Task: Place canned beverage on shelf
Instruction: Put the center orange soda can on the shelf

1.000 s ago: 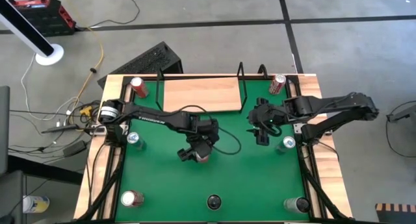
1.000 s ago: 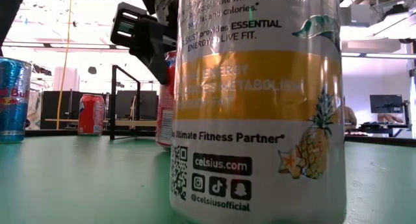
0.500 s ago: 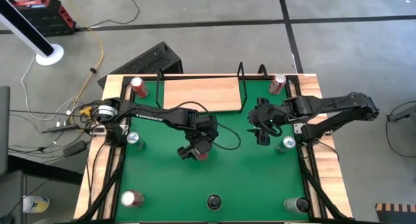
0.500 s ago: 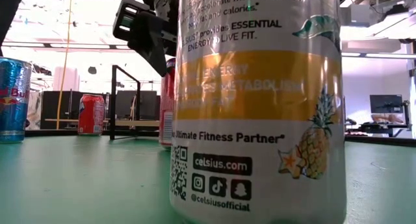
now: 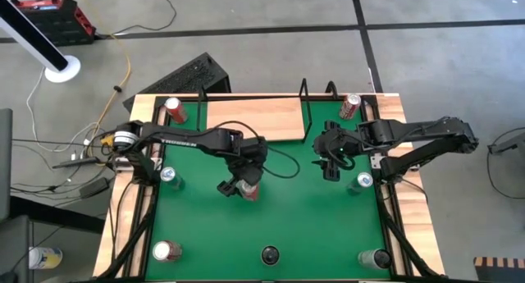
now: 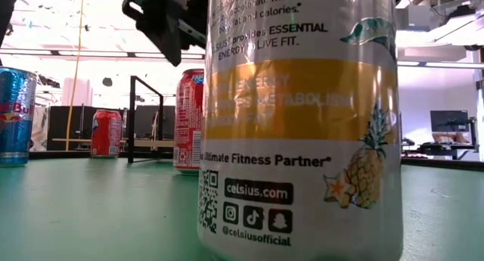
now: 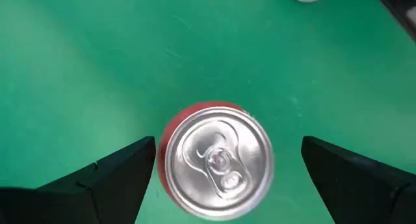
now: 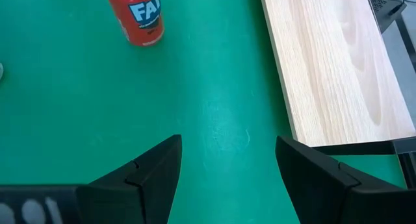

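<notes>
Left gripper (image 7: 221,169): jaws wide, flanking red can (image 7: 216,160), not touching | right gripper (image 8: 227,165): jaws parted, empty | can upright, centre of green worktop (image 5: 312,225) | shelf (image 5: 254,119) upper centre, bare.

I was running the rig in what looked like a lab or workshop: bare concrete floor (image 5: 246,37) strewn with cables (image 5: 123,66), a red toolbox (image 5: 49,8), and desks with monitors (image 6: 446,123) behind the green-topped table (image 5: 295,225).
</notes>
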Robot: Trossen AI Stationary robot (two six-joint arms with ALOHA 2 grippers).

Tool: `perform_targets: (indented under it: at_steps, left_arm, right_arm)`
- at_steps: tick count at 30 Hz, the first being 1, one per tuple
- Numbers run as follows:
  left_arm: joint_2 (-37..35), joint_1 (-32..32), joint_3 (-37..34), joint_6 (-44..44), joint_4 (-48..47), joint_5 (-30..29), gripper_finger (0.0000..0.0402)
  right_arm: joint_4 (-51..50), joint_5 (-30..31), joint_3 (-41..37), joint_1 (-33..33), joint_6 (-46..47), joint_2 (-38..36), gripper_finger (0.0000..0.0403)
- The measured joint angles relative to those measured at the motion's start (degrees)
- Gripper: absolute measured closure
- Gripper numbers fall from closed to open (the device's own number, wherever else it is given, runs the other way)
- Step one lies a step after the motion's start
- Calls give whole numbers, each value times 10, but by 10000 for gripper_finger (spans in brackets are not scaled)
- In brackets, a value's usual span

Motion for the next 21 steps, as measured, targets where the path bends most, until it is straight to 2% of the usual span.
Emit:
perform_targets:
  at_steps: [3,7,13,18,21]
  left_arm:
    - [-17,0,0,-52,0,-2,30]
    - [-37,-2,0,-166,20,-19,30]
    - [-49,-17,0,-430,41,-108,30]
    - [-45,-49,0,-655,27,-139,33]
    - [-43,-67,0,-754,21,-154,38]
  right_arm:
    - [0,0,0,0,-18,0,128]
    - [0,0,0,-2,-37,0,128]
    - [-11,0,0,-3,-50,0,128]
    - [-34,-2,0,-3,-59,-3,128]
    - [-40,-2,0,-3,-74,-3,128]
